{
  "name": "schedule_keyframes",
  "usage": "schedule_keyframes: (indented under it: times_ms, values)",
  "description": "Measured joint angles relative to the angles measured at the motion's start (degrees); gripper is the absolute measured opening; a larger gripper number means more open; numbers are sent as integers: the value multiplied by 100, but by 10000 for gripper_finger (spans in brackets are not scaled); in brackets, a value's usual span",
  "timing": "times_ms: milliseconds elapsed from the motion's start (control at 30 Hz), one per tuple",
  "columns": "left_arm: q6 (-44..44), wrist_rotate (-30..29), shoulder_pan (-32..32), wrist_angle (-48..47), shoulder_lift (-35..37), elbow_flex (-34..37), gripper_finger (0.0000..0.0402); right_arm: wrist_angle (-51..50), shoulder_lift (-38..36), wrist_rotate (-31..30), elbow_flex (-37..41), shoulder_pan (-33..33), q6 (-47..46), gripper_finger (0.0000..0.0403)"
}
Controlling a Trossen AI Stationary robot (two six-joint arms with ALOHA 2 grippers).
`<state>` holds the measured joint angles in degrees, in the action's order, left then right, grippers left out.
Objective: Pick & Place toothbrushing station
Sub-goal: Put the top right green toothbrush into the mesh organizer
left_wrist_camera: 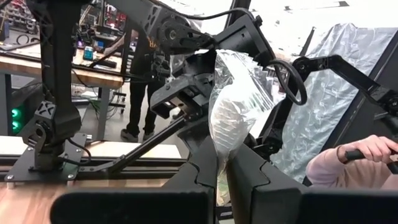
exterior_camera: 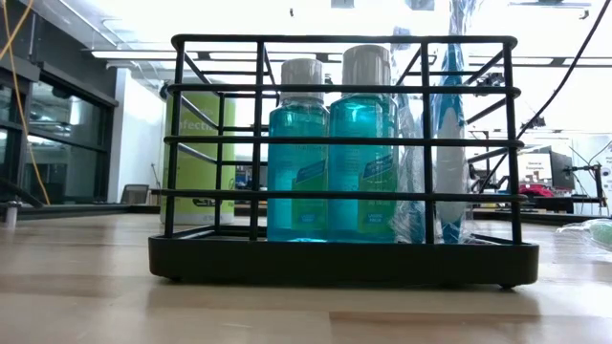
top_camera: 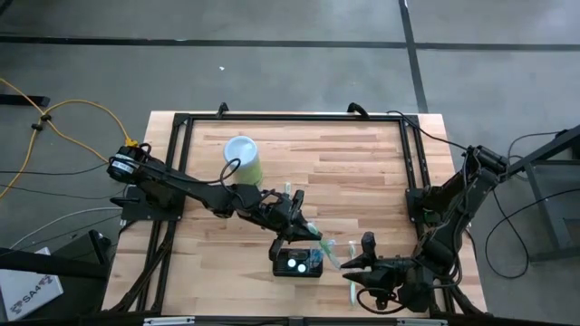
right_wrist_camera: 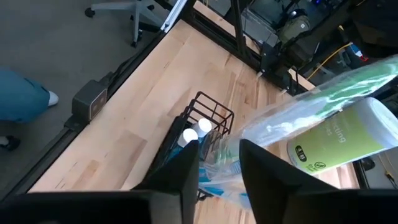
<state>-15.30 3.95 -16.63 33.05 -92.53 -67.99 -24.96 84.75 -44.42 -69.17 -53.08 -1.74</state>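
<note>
The left gripper [top_camera: 304, 228], clenched on a bagged toothbrush [left_wrist_camera: 233, 106] well above the black wire caddy [top_camera: 298, 263], is clear of its rim; the right gripper's [top_camera: 355, 264] fingers cannot be judged.

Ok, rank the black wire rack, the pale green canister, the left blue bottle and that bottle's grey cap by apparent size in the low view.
1. black wire rack: spans most of the picture.
2-3. left blue bottle and pale green canister: look alike; the canister is farther back and partly hidden, so not ranked.
4. grey cap.
</note>
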Motion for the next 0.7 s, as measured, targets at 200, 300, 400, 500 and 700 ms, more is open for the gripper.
schedule_keyframes:
  times_ms: [200, 300, 400, 500, 700]
  values:
    - [14, 3, -8, -162, 25, 0, 5, -80, 0, -10, 0, -7, -143, 135]
    - [192, -87, -8, -553, 218, 2, 5, -303, 0, -14, 0, -7, -424, 141]
    - [194, -477, -33, -1145, 518, 2, 5, -562, -2, -11, -1, -15, -765, 142]
    - [203, -724, -112, -1519, 770, 2, 5, -732, -2, -11, 0, -15, -1004, 140]
    - [747, -1392, -515, -2110, 1303, 0, 5, -784, -2, 64, -2, -15, -1163, 139]
